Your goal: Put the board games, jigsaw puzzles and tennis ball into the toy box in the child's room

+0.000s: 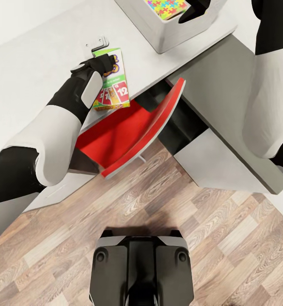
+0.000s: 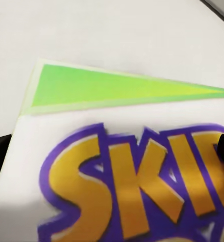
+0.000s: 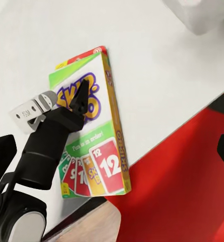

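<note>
Board game (image 1: 112, 80) flat on desk (image 1: 39, 55) edge; left end effector (image 1: 105, 63) spread open over it. Right end effector (image 1: 192, 12) above toy box (image 1: 167, 36), state unclear.

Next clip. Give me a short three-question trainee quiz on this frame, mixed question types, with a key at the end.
1. True or false: the left end effector is over the Skip-Bo box.
2. Where does the jigsaw puzzle lie? A) on the floor B) in the toy box C) on the red chair
3. Fill in: the Skip-Bo box lies near the edge of the pale ___, above the red chair.

Key: 1 true; 2 B; 3 table.
</note>
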